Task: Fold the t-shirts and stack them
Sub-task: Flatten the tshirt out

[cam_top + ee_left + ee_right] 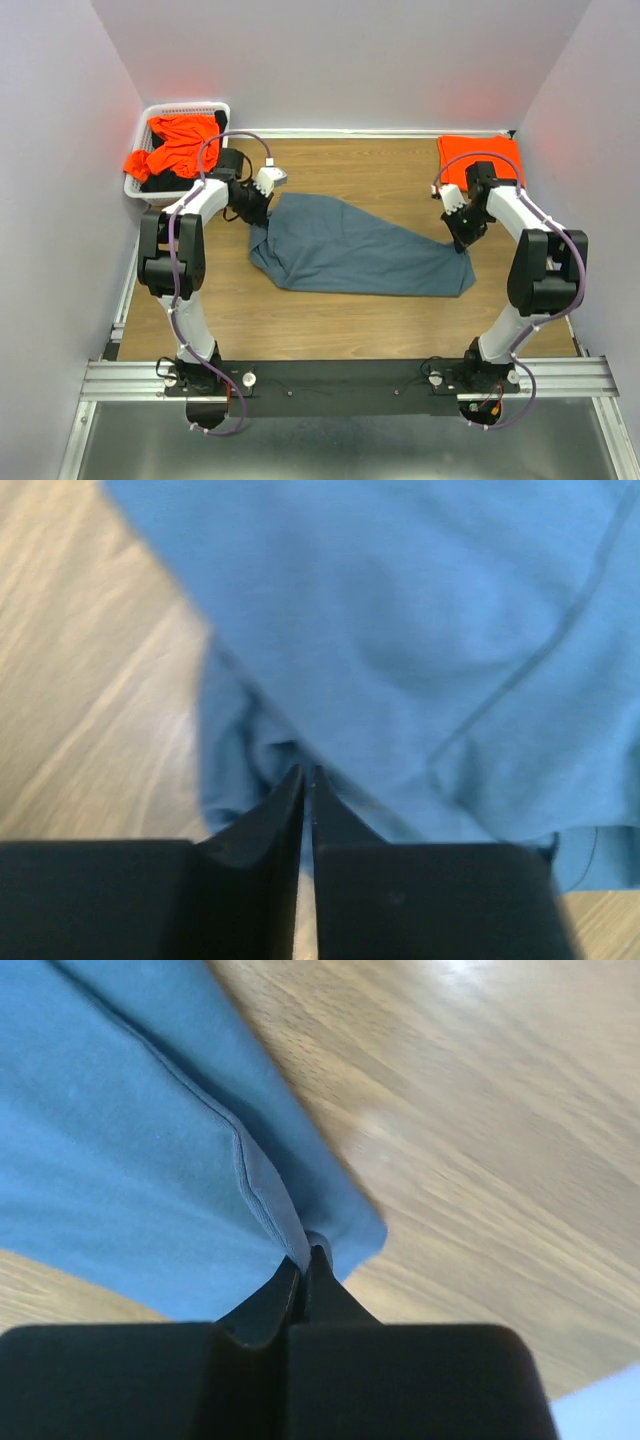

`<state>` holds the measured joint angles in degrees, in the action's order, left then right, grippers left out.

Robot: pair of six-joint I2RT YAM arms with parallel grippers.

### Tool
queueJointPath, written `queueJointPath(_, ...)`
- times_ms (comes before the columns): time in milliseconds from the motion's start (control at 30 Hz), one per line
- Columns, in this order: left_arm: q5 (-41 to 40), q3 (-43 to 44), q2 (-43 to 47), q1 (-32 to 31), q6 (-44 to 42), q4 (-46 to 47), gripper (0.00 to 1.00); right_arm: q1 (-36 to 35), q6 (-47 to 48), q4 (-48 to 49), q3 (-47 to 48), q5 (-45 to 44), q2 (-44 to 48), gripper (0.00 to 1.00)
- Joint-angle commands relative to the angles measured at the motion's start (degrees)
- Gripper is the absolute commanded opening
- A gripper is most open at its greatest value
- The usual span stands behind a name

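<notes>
A slate blue-grey t-shirt [350, 250] lies stretched across the middle of the wooden table. My left gripper [258, 215] is shut empty just above its left end; in the left wrist view the cloth [400, 630] lies beneath the closed fingertips of that gripper [305, 772]. At the shirt's right corner, my right gripper [464, 240] is shut on the hem; the right wrist view shows the seam [250, 1175] pinched between the tips of that gripper [308, 1256]. A folded orange t-shirt [480, 160] lies at the back right. Another orange t-shirt [175, 145] is crumpled in the basket.
A white slotted plastic basket [190, 108] stands at the back left corner against the wall. Walls enclose the table on the left, back and right. Bare wood [340, 320] lies between the blue-grey shirt and the arm bases.
</notes>
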<state>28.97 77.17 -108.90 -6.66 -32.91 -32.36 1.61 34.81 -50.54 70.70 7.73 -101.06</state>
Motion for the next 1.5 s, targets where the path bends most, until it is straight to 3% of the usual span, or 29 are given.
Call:
queueJointPath(0,1.35,5.0,-2.36,3.04,1.35,-1.65,0.0,0.15,2.71,0.54,2.25,-2.28,6.83,0.01)
queueJointPath(167,1.61,7.65,-3.25,5.07,3.55,0.01,0.0,0.15,4.91,0.27,3.92,-5.0,7.45,0.01)
queueJointPath(300,5.02,8.17,-1.67,5.08,0.92,-2.09,0.02,0.15,7.29,-2.54,1.12,-1.84,11.4,0.01)
queueJointPath(333,5.91,8.78,-1.06,4.81,1.52,-2.18,0.12,0.15,7.99,-3.24,0.24,-1.75,12.8,0.0)
queueJointPath(367,6.79,9.23,-0.96,4.2,2.66,-1.75,0.34,0.15,8.43,-3.24,-2.03,-2.1,13.51,0.0)
queueJointPath(467,6.63,13.0,-3.93,2.97,8.7,0.79,0.5,0.15,9.4,-3.24,-4.68,-3.76,13.96,0.01)
queueJointPath(733,3.38,25.74,-15.8,0.33,14.1,2.21,0.51,0.15,8.79,-3.33,-4.95,-4.56,14.05,0.01)
queueJointPath(1100,-6.46,26.02,-20.73,-3.89,14.89,3.53,0.55,0.15,9.05,-3.16,-5.66,-6.23,13.08,0.01)
queueJointPath(1167,-8.83,25.06,-21.26,-4.59,14.89,3.97,0.55,0.15,8.96,-3.16,-5.48,-6.23,12.81,0.05)
queueJointPath(1267,-12.18,24.52,-22.05,-5.3,15.06,3.45,0.52,0.15,8.61,-3.16,-5.04,-6.06,12.29,0.19)
queueJointPath(1300,-13.05,24.44,-21.97,-5.82,14.89,3.79,0.38,0.15,8.44,-3.16,-4.87,-5.88,12.03,0.27)
queueJointPath(1367,-13.94,24.7,-22.05,-5.91,14.89,3.27,0.2,0.15,8.17,-3.16,-4.34,-5.71,11.32,0.34)
queueJointPath(1400,-15.16,24.96,-22.23,-5.91,14.8,2.92,0.04,0.15,8.08,-3.24,-4.16,-5.62,10.97,0.35)
queueJointPath(1467,-16.22,26.19,-22.14,-4.95,13.84,1.52,0.0,0.15,7.82,-3.24,-3.81,-5.53,10.44,0.42)
